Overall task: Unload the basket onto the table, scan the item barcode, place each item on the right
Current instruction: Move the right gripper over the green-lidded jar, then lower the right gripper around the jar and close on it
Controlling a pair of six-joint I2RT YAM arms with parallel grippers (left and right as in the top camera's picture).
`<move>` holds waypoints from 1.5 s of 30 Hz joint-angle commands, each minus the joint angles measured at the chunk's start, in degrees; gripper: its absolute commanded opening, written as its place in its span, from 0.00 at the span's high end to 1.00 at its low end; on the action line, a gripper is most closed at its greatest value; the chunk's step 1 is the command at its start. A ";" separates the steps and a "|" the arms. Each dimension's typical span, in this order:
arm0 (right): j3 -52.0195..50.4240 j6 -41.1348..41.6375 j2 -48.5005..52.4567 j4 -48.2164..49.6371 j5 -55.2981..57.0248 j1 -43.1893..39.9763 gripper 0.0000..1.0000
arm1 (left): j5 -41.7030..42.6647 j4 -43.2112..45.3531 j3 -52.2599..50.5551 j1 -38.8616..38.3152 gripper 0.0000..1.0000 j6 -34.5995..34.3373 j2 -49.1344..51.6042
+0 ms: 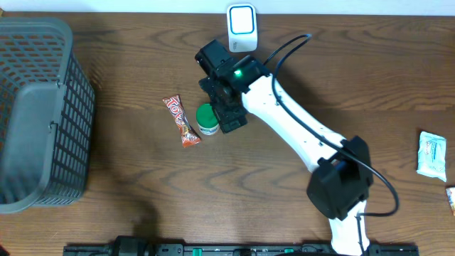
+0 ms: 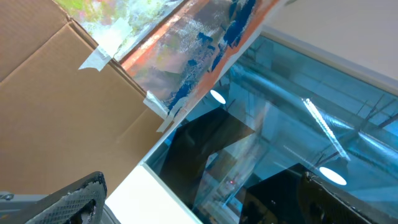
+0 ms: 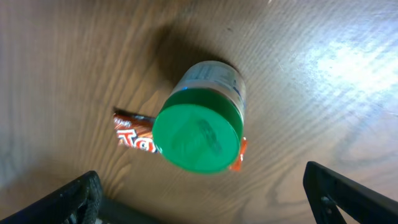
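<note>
The right gripper (image 1: 224,107) hangs above the small white jar with a round green lid (image 3: 199,124), its 2 jaws spread wide and holding nothing. The jar stands lid-up on the brown wooden table (image 1: 128,206), just beside a red-and-orange candy bar wrapper (image 1: 181,121). The white box-shaped barcode scanner (image 1: 242,27) sits near the table's far edge. The left gripper (image 2: 211,202) is also wide open, aimed at brown cardboard and empty.
</note>
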 commanded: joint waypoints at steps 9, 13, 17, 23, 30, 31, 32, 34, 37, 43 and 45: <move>-0.15 -0.81 9.25 5.27 -5.86 0.70 0.01 | -0.13 -0.72 -0.24 0.24 0.02 -0.50 -1.49; -0.15 -1.01 11.13 5.18 -5.84 0.59 0.01 | -0.13 -0.74 -0.24 0.24 0.02 -0.50 -1.51; -0.15 -5.03 11.87 5.16 -5.79 0.66 0.31 | -0.13 -0.92 -0.24 0.24 0.02 -0.50 -1.51; -0.15 -18.47 11.85 2.91 -5.60 0.46 0.37 | -0.13 -0.92 -0.24 0.24 0.02 -0.50 -1.51; 0.57 -54.07 10.64 -3.28 -5.86 -3.34 0.37 | -0.13 -1.14 -0.24 0.24 0.02 -0.50 -1.51; 1.05 -60.02 10.51 -5.29 -5.75 -3.98 0.36 | -0.13 -1.18 -0.24 0.24 0.02 -0.50 -1.51; 1.51 -65.44 10.34 -7.08 -5.53 -4.52 0.36 | -0.13 -1.20 -0.24 0.24 0.02 -0.50 -1.49; 2.29 -77.13 10.34 -11.17 -3.91 -5.64 0.32 | -0.13 -1.40 -0.24 0.24 0.02 -0.50 -1.51; 2.43 -86.97 10.34 -16.65 2.16 -6.69 0.28 | -0.13 -1.60 -0.24 0.24 0.02 -0.50 -1.51; 3.80 -87.17 10.34 -21.55 4.37 -7.08 0.01 | -0.11 -2.03 -0.24 0.24 0.02 -0.52 -1.51; 5.57 -85.07 10.32 -24.30 3.28 -7.02 0.01 | -0.11 -2.21 -0.24 0.24 0.02 -0.52 -1.51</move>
